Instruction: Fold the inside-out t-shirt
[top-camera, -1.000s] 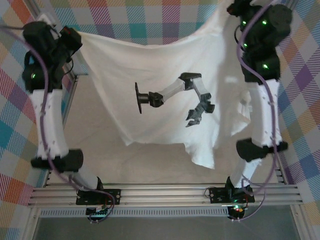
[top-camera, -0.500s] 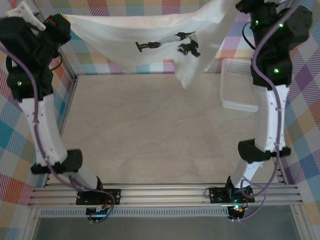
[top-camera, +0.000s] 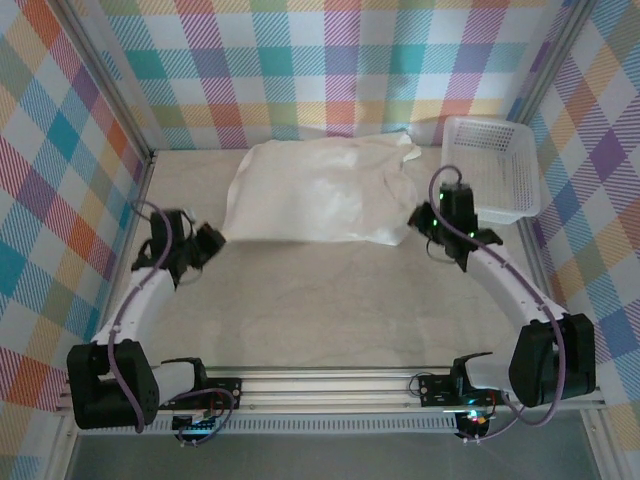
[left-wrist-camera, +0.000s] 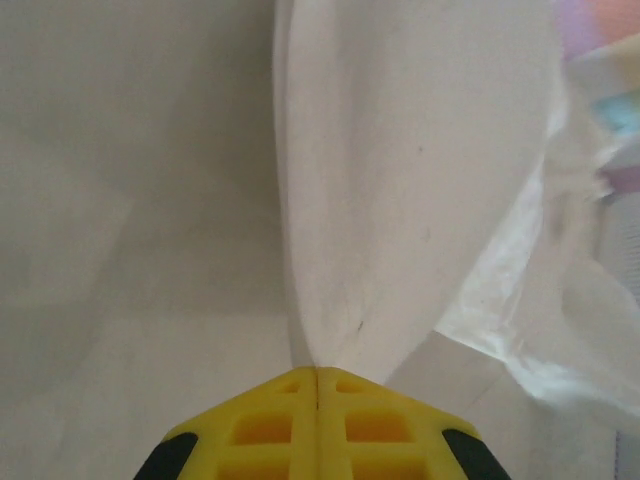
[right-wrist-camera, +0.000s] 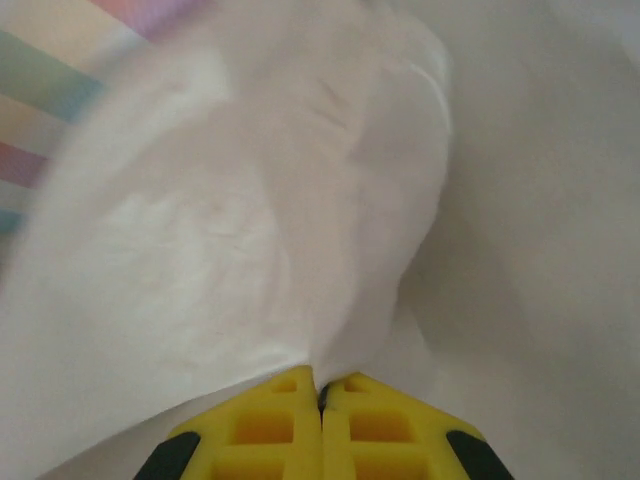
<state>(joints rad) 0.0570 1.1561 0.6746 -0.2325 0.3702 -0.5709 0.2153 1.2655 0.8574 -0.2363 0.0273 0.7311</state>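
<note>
Pinching the near corners of the shirt (top-camera: 320, 190), both grippers are clamped on cloth.
The left gripper (top-camera: 208, 241) has its jaws pressed together on a thin fold at the shirt's near left corner. The right gripper (top-camera: 424, 222) bites a puffier bunch at the near right corner. Outward from them, the shirt lies spread on the far half of the table (top-camera: 320, 300), its right end rumpled and just beside the basket (top-camera: 495, 165). Likely risks: so slim a pinch on the left could slip free under a pull. The bunched right grip may hold extra layers, skewing the fold. A lift or sweep could drag the rumpled end against the basket and shift it.
</note>
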